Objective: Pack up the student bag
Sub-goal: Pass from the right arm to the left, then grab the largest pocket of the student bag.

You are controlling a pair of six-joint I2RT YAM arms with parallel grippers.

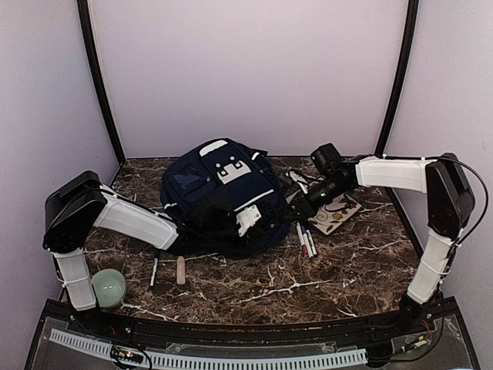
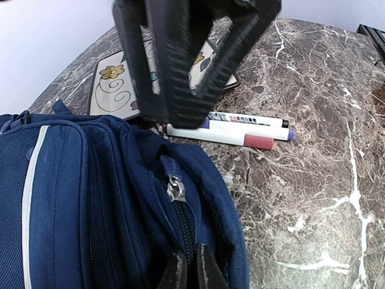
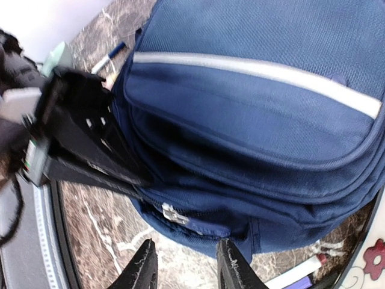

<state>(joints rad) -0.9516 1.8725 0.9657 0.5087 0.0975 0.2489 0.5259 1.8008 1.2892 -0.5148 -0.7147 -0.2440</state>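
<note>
The left gripper is clenched, its two fingers pressed together on the student bag's blue fabric right at the zipper line, just below the metal zipper pull. Facing it from the other side, the right gripper stands with its fingers apart, gripping nothing, the bag's edge just beyond its tips. The zipper teeth I can see between the pull and the left fingers are closed, so I cannot tell what is inside. The bag lies flat at the middle of the marble table, pockets up, its long axis running from the back wall toward the arms, zipped top end nearest them. Loose on the table beside it are several markers and a flowered notebook; on the left lie a pen and a pink stick.
</note>
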